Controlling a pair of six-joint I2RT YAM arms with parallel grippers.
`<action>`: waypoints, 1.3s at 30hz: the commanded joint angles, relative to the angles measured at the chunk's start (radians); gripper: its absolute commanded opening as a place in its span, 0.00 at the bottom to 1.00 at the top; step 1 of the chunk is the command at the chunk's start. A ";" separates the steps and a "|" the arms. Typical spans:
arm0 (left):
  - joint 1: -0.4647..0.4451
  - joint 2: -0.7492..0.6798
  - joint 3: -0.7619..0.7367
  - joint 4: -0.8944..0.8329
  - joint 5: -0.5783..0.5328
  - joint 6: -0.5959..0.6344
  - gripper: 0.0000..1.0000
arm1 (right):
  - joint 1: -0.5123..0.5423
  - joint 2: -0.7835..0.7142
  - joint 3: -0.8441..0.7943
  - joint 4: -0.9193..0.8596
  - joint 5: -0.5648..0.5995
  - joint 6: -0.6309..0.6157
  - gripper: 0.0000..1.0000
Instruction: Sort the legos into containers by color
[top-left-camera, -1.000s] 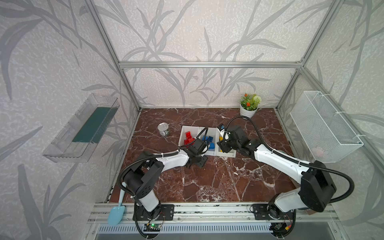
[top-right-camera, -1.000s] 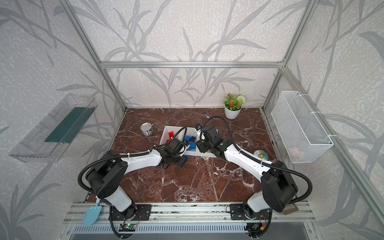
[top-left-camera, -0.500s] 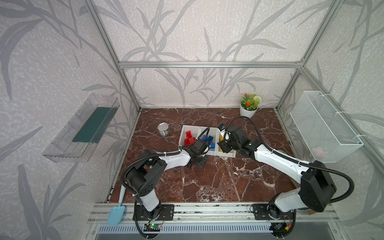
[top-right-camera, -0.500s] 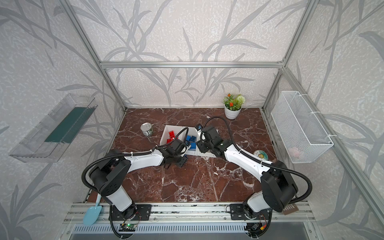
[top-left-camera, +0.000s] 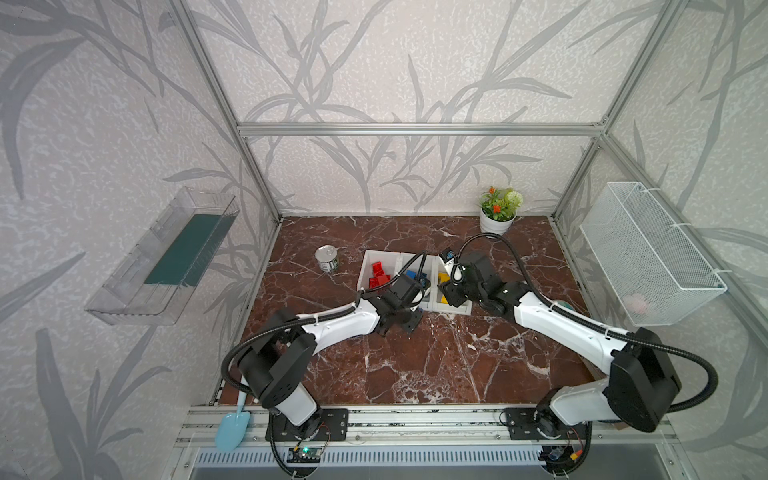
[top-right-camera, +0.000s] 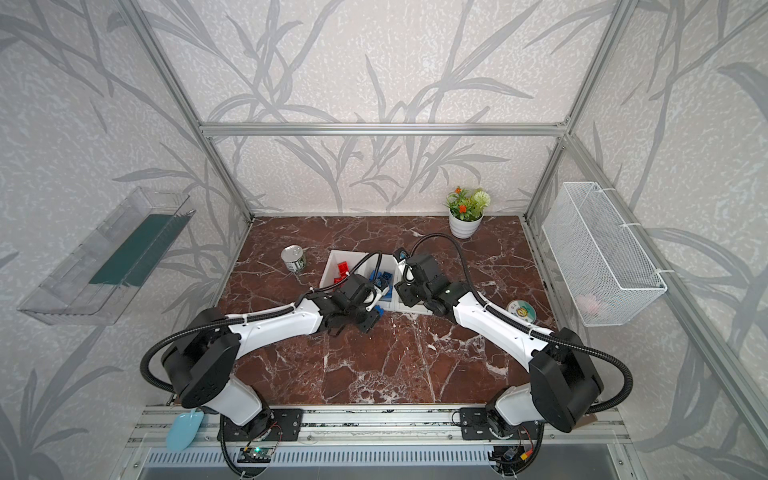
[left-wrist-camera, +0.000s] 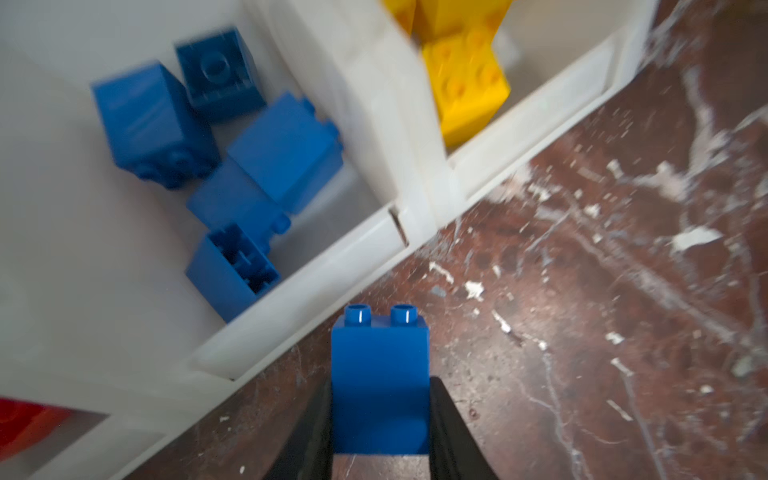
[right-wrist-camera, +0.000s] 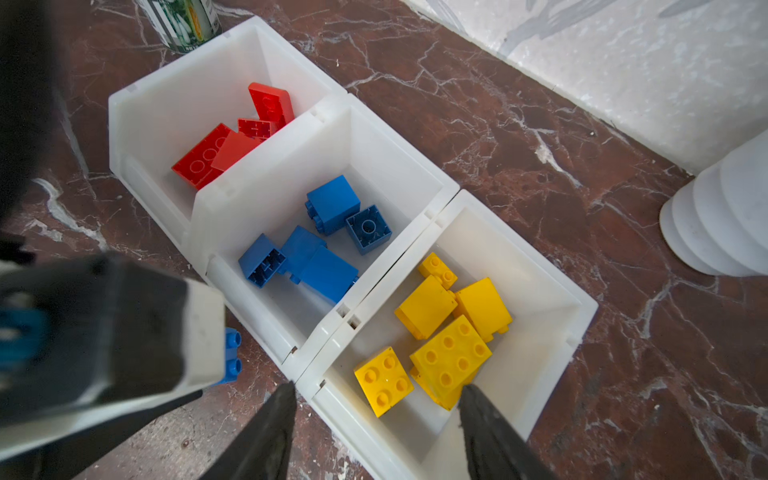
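Blue lego (left-wrist-camera: 380, 374) clenched in left gripper (left-wrist-camera: 380, 392); right gripper (right-wrist-camera: 378, 388) parted, seemingly empty, over the containers (right-wrist-camera: 586, 307).

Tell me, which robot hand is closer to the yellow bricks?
Right. The right gripper hangs open just above the yellow bricks in the end bin. The left gripper is off to the side, in front of the middle bin, shut on a blue brick.
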 joint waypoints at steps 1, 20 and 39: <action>-0.001 -0.059 0.042 0.077 -0.010 -0.013 0.32 | -0.014 -0.045 -0.018 0.030 0.016 0.012 0.63; 0.071 0.249 0.298 0.108 -0.203 -0.013 0.41 | -0.053 -0.135 -0.064 0.013 0.036 0.016 0.62; 0.086 0.126 0.174 0.325 -0.323 -0.021 0.99 | -0.131 -0.227 -0.132 0.048 0.081 0.048 0.75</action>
